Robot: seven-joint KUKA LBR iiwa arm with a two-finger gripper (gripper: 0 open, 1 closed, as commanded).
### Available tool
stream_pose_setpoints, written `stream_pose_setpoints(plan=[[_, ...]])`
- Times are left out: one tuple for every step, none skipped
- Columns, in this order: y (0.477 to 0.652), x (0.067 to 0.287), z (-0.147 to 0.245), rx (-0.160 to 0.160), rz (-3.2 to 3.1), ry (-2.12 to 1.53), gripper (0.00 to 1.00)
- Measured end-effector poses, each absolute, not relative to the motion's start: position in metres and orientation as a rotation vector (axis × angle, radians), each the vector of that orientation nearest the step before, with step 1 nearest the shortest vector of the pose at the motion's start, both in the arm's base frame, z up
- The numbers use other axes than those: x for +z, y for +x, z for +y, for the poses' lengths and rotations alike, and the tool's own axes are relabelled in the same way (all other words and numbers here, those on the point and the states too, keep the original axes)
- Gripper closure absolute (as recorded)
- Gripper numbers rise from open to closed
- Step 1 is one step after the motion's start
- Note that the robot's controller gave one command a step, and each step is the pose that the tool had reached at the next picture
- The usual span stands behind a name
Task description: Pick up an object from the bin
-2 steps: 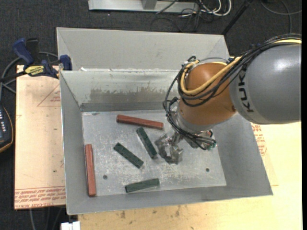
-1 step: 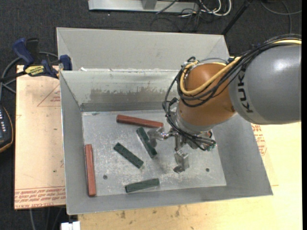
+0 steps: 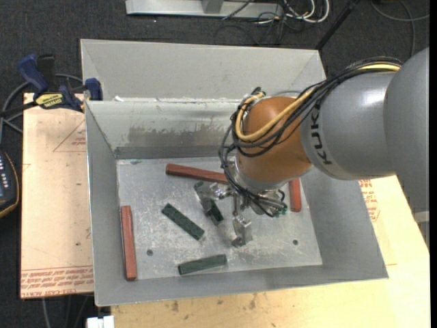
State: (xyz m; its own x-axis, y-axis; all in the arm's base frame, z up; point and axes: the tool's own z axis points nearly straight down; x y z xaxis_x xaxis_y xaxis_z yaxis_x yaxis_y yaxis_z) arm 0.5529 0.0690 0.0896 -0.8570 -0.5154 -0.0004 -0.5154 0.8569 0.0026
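I am hanging low over the floor of the bin (image 3: 136,183), a little right of its middle, and the pick is not yet done. Nothing is being lifted, and every piece I can see is lying on the metal.

My pincer (image 3: 222,214) is standing spread. One finger is pointing toward the back wall, and the other finger (image 3: 239,234) is reaching toward the front, its tip at or just above the floor. In the gap between them a small dark block (image 3: 215,212) is showing, nearer the back finger than the front one. I am taking this to be the piece I am set around. I cannot tell whether either finger is touching it, or whether part of that dark shape belongs to my own wrist.

Just to its left a dark green bar (image 3: 183,222) is lying aslant, apart from my fingers. A second green bar (image 3: 202,265) is lying near the front wall. A reddish-brown bar (image 3: 194,173) is running behind me, with its right end passing under my wrist. A long brown bar (image 3: 127,243) is lying well apart, by the left wall.

By my judgement almost everything is still waiting: closing on the block, making sure it is truly pinched, and raising it clear of the bin.
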Motion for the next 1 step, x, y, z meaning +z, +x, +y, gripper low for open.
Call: stream_pose_setpoints(plan=[[0.5927,0.0696,0.114,-0.006,-3.079,0.644,0.0]])
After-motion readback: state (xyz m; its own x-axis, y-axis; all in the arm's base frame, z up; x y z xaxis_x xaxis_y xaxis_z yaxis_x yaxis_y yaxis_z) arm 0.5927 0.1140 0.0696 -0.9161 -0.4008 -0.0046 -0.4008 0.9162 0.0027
